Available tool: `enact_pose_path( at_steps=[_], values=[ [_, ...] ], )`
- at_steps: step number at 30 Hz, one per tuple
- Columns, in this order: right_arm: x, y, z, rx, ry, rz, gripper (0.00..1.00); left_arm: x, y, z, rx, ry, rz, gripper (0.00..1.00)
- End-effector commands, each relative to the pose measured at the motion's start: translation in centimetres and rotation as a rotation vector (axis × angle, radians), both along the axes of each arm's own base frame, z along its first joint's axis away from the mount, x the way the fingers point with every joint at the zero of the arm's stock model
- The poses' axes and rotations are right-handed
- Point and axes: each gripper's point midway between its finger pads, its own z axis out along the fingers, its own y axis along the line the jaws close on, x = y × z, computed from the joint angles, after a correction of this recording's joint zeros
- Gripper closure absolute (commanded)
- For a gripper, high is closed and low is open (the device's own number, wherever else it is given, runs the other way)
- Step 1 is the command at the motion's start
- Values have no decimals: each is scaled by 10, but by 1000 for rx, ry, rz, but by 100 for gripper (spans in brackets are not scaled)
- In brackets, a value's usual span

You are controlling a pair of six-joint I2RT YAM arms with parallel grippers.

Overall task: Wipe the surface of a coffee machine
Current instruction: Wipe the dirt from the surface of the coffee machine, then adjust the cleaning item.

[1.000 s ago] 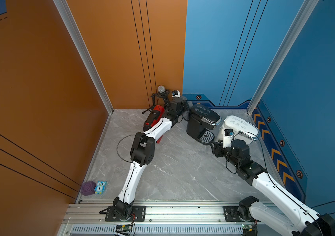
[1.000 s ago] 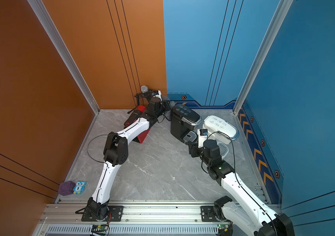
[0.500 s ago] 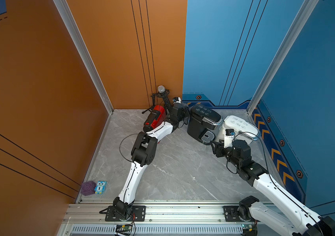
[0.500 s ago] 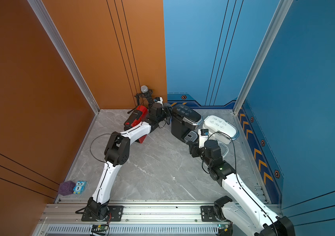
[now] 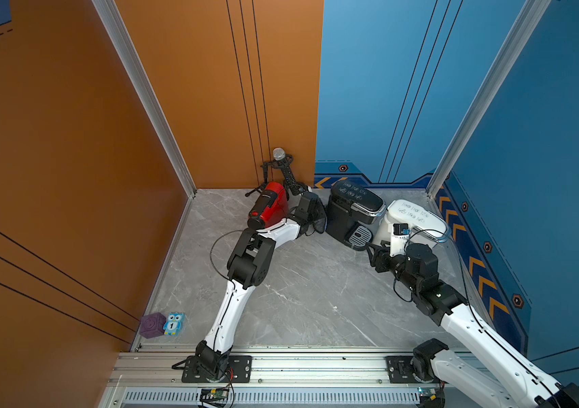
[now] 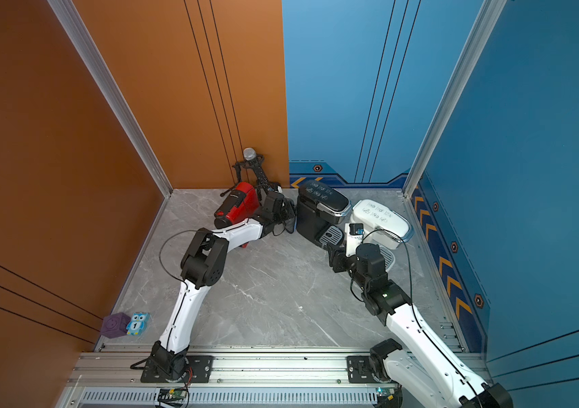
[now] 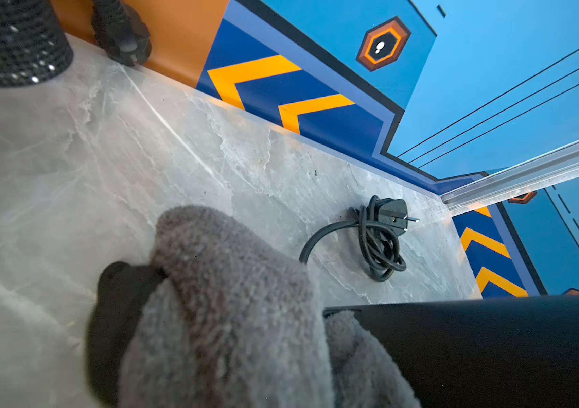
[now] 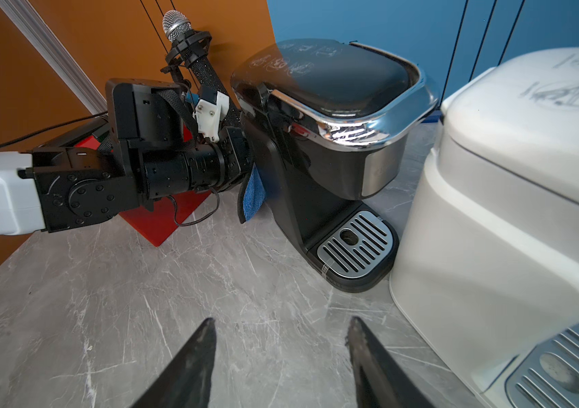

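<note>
Your white-shelled left arm (image 5: 231,311) and matching right arm (image 5: 475,328) carry chunky black joint housings. A thin black cable (image 5: 211,252) loops off the left elbow. In the right wrist view, a round black joint cover (image 8: 85,192) on the left arm wears a ring of small screws. Your right gripper (image 8: 281,319) ends in two black, tapered, scuffed fingers (image 8: 192,367).

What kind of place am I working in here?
Probably a staged robot test booth rather than a real kitchen: an orange wall and a blue wall of flat panels box in the table, an aluminium rail runs along its front, and a microphone stands in the back corner.
</note>
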Motion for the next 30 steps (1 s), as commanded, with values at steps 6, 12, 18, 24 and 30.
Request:
enact_pose_path(
  at_steps=[6, 12, 18, 24, 30],
  values=[
    [0, 3, -16, -15, 77, 17, 38, -67, -7, 37, 15, 17, -133, 100],
    [8, 32, -27, 5, 150, 121, 38, -98, 13, 92, -35, -30, -199, 100],
    [10, 83, -8, 99, 164, 312, 33, -125, 25, 128, -161, -9, -277, 100],
    [7, 127, 7, 107, 128, 463, 28, -148, 38, 146, -231, 11, -325, 100],
    [20, 151, 10, 69, 99, 497, 25, -175, 32, 162, -333, 67, -437, 100]
  ],
)
